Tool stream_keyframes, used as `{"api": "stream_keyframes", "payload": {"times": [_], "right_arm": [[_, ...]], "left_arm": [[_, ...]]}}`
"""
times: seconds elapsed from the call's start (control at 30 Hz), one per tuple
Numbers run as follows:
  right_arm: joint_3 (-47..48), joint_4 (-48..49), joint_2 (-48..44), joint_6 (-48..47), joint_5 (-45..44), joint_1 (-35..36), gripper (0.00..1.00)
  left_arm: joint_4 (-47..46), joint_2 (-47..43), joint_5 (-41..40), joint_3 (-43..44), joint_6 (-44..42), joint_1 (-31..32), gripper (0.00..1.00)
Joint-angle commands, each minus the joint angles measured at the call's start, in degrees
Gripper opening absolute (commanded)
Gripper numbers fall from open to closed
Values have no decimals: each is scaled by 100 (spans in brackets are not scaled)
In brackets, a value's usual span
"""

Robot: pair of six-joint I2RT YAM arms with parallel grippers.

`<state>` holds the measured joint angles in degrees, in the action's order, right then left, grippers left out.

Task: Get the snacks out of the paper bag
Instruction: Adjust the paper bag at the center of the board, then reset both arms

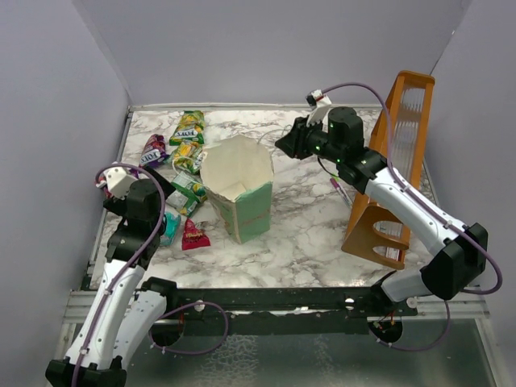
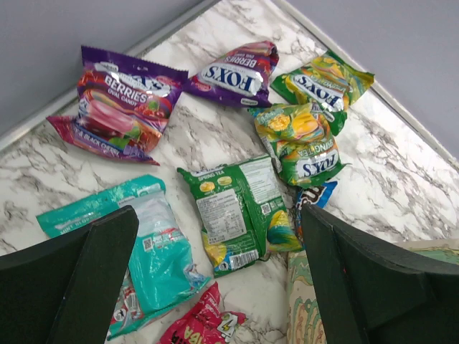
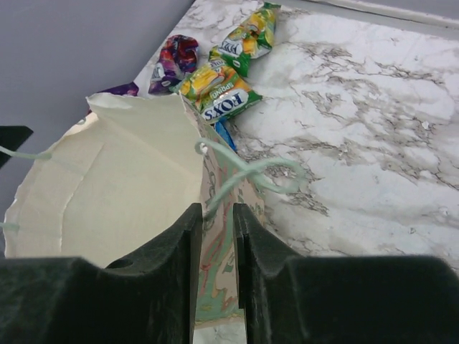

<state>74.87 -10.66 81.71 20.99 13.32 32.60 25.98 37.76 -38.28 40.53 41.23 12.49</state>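
The mint-green paper bag (image 1: pixel 251 211) stands upright at the table's middle; its cream inside (image 3: pixel 107 193) shows no packets. Several snacks lie on the marble left of it: a purple berries packet (image 2: pixel 118 104), a purple one (image 2: pixel 233 72), green-yellow ones (image 2: pixel 323 82) (image 2: pixel 301 143), a green one (image 2: pixel 240 211), a teal one (image 2: pixel 136 244) and a red one (image 2: pixel 204 322). My left gripper (image 1: pixel 165 196) (image 2: pixel 215 215) is wide open and empty above them. My right gripper (image 1: pixel 282 145) (image 3: pixel 214 208) hovers above the bag's right rim, jaws a narrow gap apart, holding nothing.
A tall orange-brown wooden rack (image 1: pixel 395 161) stands at the right, behind my right arm. A thin pink pen (image 1: pixel 343 193) lies next to it. Grey walls close the table at the left, back and right. The bag's loop handle (image 3: pixel 265 172) hangs outward.
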Motion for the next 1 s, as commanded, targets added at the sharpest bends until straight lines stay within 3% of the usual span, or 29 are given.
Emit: {"api": "stream_keyframes", "payload": {"times": [0.0,0.13,0.27,0.37,0.47,0.57,0.67,0.77,0.97], "right_arm": [[144,-278,-234,-244,-84,-26,27],[150,-352,-495,-324,144,-26,45],[199,-533,-831,-413,221,-26,63],[401,-873,-1176,-620,-8,-26,75],[707,-1140,-1679,-861,-392,-26,82],[670,-1025,-2513,-1116,-692,-26,100],[525,-800,-3332,-1316,-987,-26,99],[373,-639,-3978,-1456,-1328,-26,99],[294,-655,-4526,-1562,-2148,-26,99]], "left_arm": [[-217,-179,-203,468,-783,-28,99],[-381,-276,-829,927,-1351,-28,99],[-848,-446,-847,1435,-2038,-29,99],[-1397,-596,-166,1886,-2611,-28,99],[-2185,-730,1017,2152,-3283,-28,99],[-2741,-749,2132,2428,-3753,-27,99],[-2814,-613,2782,2781,-4107,-31,99],[-2627,-397,2933,3138,-4264,-19,99],[-2613,-296,3161,3242,-4265,2,99]]}}
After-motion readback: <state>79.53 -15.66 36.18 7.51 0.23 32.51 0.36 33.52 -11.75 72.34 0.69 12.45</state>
